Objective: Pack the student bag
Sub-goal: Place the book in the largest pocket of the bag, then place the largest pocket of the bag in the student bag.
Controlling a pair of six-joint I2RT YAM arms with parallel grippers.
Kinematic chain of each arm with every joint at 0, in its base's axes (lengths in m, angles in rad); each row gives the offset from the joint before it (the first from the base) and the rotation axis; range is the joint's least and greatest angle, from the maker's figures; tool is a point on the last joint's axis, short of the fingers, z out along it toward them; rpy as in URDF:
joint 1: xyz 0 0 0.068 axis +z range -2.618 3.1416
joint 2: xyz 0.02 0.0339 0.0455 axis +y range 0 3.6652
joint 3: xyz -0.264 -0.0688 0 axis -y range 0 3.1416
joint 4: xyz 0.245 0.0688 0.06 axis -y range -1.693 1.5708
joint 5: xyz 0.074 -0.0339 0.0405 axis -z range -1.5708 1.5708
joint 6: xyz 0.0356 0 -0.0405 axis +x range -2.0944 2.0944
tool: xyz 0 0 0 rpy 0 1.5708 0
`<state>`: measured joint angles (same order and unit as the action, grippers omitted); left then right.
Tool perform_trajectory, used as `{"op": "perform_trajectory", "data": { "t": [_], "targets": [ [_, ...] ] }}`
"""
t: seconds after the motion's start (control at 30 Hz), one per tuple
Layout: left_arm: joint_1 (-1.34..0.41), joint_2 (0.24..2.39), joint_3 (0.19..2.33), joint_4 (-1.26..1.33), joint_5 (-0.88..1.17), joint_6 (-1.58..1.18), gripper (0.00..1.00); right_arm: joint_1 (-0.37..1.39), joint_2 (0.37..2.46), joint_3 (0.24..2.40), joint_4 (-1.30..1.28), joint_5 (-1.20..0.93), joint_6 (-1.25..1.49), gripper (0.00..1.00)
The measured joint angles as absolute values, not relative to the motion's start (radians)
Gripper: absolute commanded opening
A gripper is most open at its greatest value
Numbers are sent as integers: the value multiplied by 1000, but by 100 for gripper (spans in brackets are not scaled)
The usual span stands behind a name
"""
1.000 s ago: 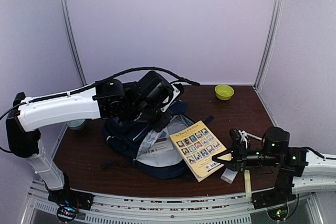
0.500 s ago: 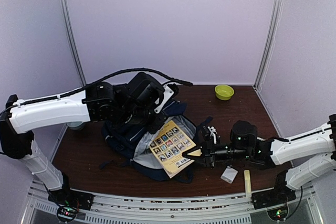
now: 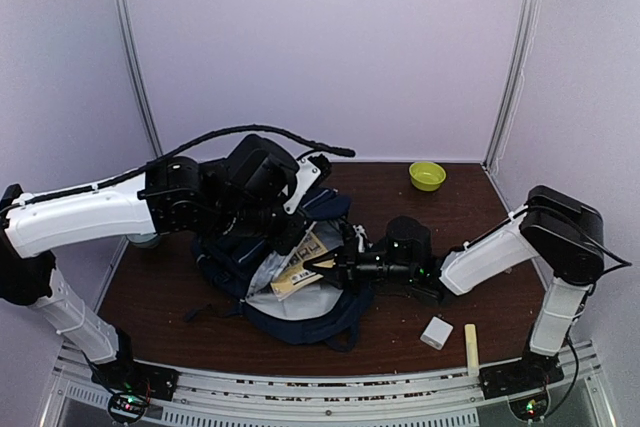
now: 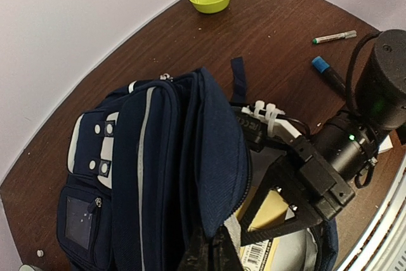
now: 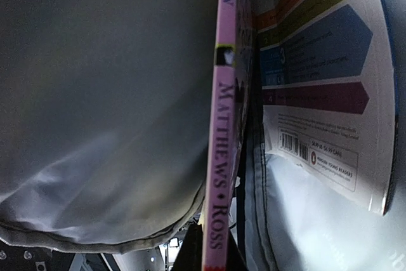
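Clamped tight in right gripper [image 3: 331, 265]: thin book [image 3: 298, 272], edge-on inside the student bag [image 3: 300, 319] at mid-table, grey lining [image 5: 95, 125] close alongside. Clenched on the bag's raised mouth rim with left gripper [image 4: 209, 255]. Open table [image 3: 460, 202] to the right.

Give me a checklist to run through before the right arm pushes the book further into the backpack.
1. Backpack mouth held open: ok, left fingers pinch its upper edge.
2. Grip on book: ok, right fingers clamp the spine's end.
3. Room inside: ok, grey lining gapes beside the spine.
4. Path free of snags: cannot tell, a second book sits right alongside.
5. Book fully in: not ok, part shows at the mouth from above.
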<state>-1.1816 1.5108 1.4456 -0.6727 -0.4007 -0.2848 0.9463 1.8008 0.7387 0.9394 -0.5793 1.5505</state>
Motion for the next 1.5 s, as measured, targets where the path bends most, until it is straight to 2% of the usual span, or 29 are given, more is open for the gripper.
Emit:
{"op": "perform_trajectory", "data": {
  "t": [0.23,0.6,0.9,1.23,1.5],
  "targets": [
    [-1182,1480,1405,-651,-401,-292,0,939,1839,763,902,-544,1521,0],
    [-1184,1473,1378,-614,-405,-305,0,936,1781,846,583,-429,1293,0],
    [-1187,1480,1363,-590,-402,-336,0,936,1766,864,475,-414,1176,39],
    [-1187,1547,1381,-564,-411,-348,0,937,1528,850,195,-305,1019,67],
    [-1144,1723,1556,-577,-392,-337,0,938,1245,738,-63,-135,925,81]
  ]
}}
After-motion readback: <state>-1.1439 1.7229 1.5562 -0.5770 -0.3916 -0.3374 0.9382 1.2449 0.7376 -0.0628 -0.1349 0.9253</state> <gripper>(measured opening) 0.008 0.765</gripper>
